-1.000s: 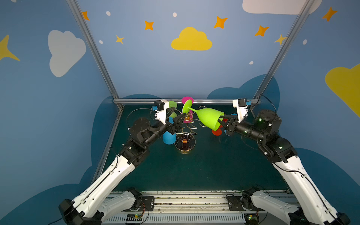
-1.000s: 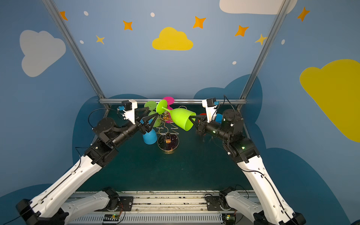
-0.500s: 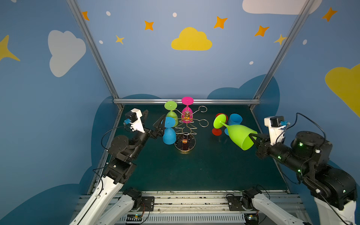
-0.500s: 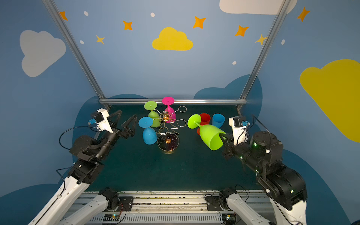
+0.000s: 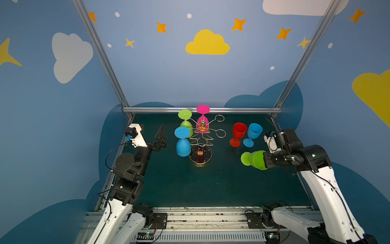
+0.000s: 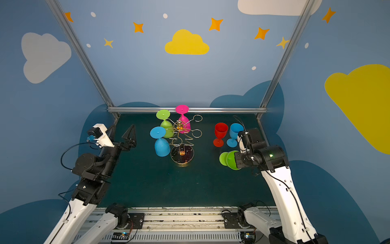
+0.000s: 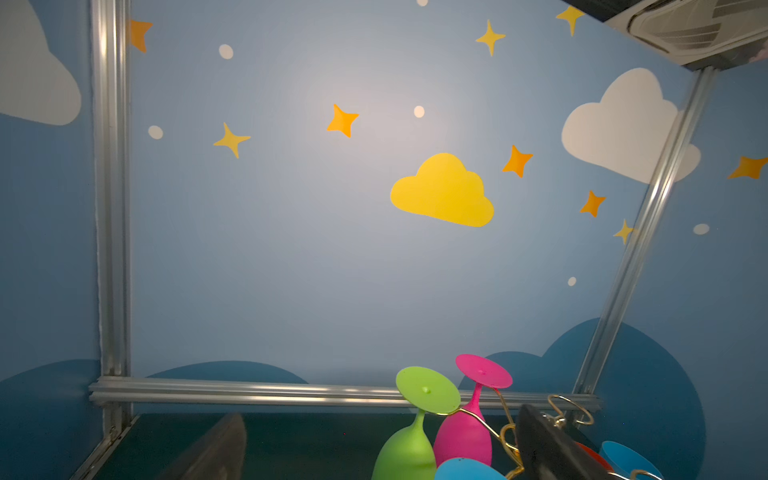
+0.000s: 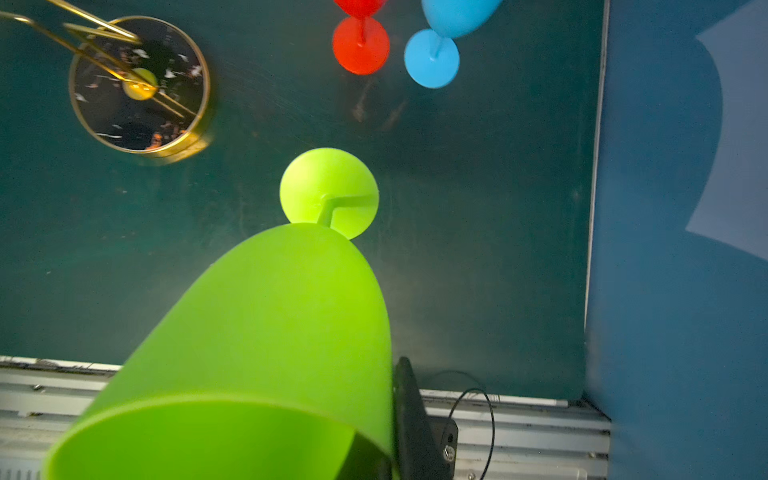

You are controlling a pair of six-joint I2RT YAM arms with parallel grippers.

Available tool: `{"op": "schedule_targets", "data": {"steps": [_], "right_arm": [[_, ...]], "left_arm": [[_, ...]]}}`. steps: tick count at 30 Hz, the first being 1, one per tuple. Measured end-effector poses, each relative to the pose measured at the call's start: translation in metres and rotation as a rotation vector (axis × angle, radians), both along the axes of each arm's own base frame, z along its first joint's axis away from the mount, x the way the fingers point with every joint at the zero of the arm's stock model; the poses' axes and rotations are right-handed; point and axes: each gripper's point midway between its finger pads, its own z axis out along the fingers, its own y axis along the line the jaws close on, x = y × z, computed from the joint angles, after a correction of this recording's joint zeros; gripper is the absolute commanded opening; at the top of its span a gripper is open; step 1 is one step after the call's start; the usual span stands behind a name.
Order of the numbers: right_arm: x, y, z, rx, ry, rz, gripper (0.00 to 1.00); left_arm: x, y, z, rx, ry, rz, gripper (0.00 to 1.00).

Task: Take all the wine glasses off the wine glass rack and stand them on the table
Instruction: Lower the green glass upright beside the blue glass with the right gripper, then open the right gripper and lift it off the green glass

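Right gripper (image 5: 266,160) is clamped on the rim of a lime green wine glass (image 5: 253,160), clear of the wine glass rack (image 5: 200,156) and low over the bench (image 5: 211,186), near the upright red glass (image 5: 239,132) and blue glass (image 5: 254,132). The glass lies tilted, its long axis running from the gripper toward the rack, foot leading, mouth at the gripper. Setting it upright likely means swinging the foot downward. Left gripper (image 6: 120,132), jaws wide and empty, sits well apart on the far side of the rack, where three glasses (image 5: 183,145) hang
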Motion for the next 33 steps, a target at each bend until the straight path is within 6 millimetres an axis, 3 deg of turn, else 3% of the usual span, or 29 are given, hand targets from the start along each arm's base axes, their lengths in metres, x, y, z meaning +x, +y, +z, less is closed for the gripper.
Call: {"op": "schedule_targets", "data": {"steps": [8,14,18,23,33], "right_arm": [[0.023,-0.048,-0.023,-0.036,0.105,-0.201,0.0],[0.052,-0.074,-0.043,-0.046,0.159,-0.296,0.0],[0.077,-0.089,-0.043,-0.022,0.134,-0.354,0.0],[0.114,-0.105,-0.041,0.001,0.094,-0.395,0.0],[0.173,-0.123,-0.079,0.014,0.183,-0.424,0.0]], "left_arm": [[0.009,0.014,-0.024,-0.022,0.101,0.057,1.0],[0.005,0.026,-0.02,-0.068,0.088,0.087,1.0],[0.001,0.027,-0.016,-0.077,0.075,0.085,1.0],[-0.001,0.028,-0.015,-0.079,0.068,0.086,1.0],[0.0,0.028,-0.018,-0.074,0.08,0.086,1.0]]}}
